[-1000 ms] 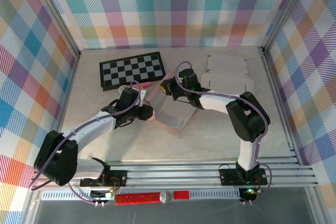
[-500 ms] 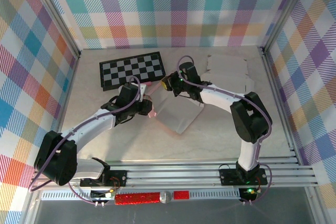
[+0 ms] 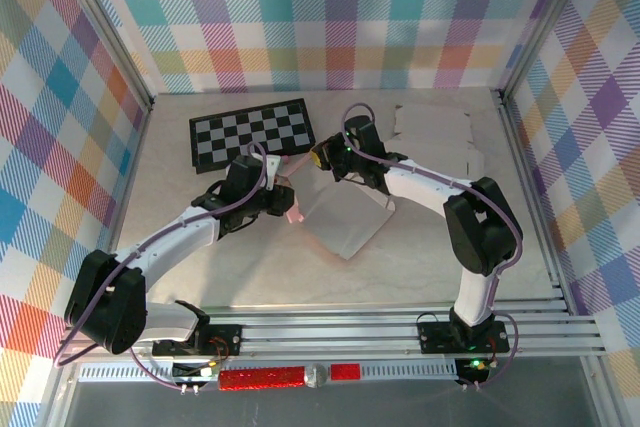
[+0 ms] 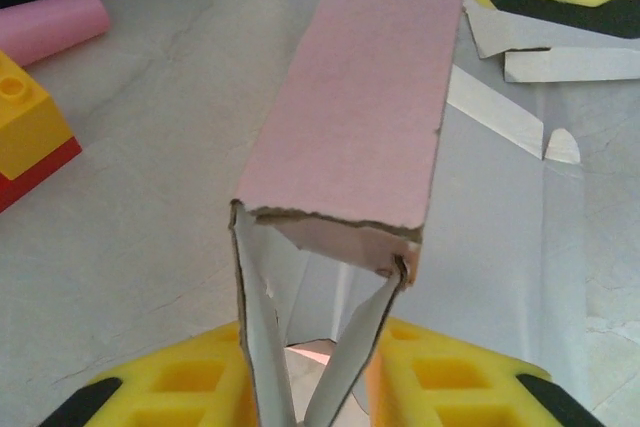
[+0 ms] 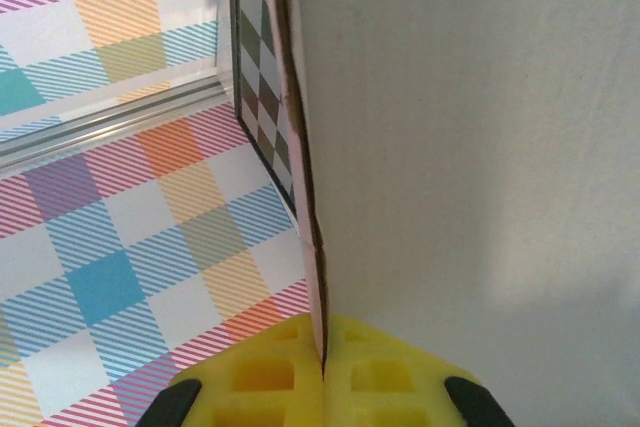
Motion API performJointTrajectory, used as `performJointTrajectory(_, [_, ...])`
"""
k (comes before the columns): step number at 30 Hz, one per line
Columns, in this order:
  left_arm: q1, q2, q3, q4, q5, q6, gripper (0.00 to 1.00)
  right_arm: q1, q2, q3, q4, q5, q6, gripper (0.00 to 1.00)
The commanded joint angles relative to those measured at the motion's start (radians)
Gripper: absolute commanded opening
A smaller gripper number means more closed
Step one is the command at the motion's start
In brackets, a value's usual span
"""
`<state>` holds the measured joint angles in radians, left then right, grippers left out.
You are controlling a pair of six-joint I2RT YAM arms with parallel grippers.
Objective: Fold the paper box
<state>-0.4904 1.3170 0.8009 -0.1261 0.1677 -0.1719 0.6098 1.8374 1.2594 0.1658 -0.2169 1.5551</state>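
On the bench (image 3: 430,247), the paper box (image 3: 345,222) lies at centre, part-folded, its left end pinched in the narrowly parted left gripper (image 4: 318,387) and its far edge clamped by the fully closed right gripper (image 5: 323,387).

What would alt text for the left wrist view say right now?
A pink panel of the paper box, white inside and torn at its near edge, sits gripped between the yellow fingers of the left claw. To its left on the pale table lie a pink cylinder and a yellow-and-red block.
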Motion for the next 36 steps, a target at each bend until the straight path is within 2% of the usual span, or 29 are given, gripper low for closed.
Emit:
performJointTrajectory(1, [-0.008, -0.012, -0.031, 0.045, 0.061, -0.006, 0.31, 0.002, 0.018, -0.011, 0.077, -0.002, -0.022, 0.0])
performJointTrajectory(8, [-0.01, -0.007, -0.066, 0.084, 0.103, -0.027, 0.33, 0.0, 0.035, -0.018, 0.102, -0.021, -0.024, 0.0])
performJointTrajectory(14, [-0.013, 0.022, -0.075, 0.11, 0.105, -0.035, 0.3, 0.001, 0.041, -0.035, 0.147, -0.03, -0.025, 0.0])
performJointTrajectory(18, [-0.018, 0.036, -0.078, 0.12, 0.075, -0.047, 0.3, 0.001, 0.028, -0.09, 0.228, -0.021, -0.036, 0.0])
performJointTrajectory(27, [-0.064, 0.072, -0.085, 0.111, -0.036, -0.078, 0.31, 0.004, 0.042, -0.246, 0.605, -0.001, -0.027, 0.0])
performJointTrajectory(31, [-0.087, 0.083, -0.088, 0.113, -0.073, -0.094, 0.31, 0.003, 0.052, -0.273, 0.695, -0.011, -0.019, 0.0])
performJointTrajectory(36, [-0.119, 0.085, -0.092, 0.127, -0.123, -0.112, 0.3, 0.005, 0.05, -0.292, 0.722, -0.013, -0.006, 0.0])
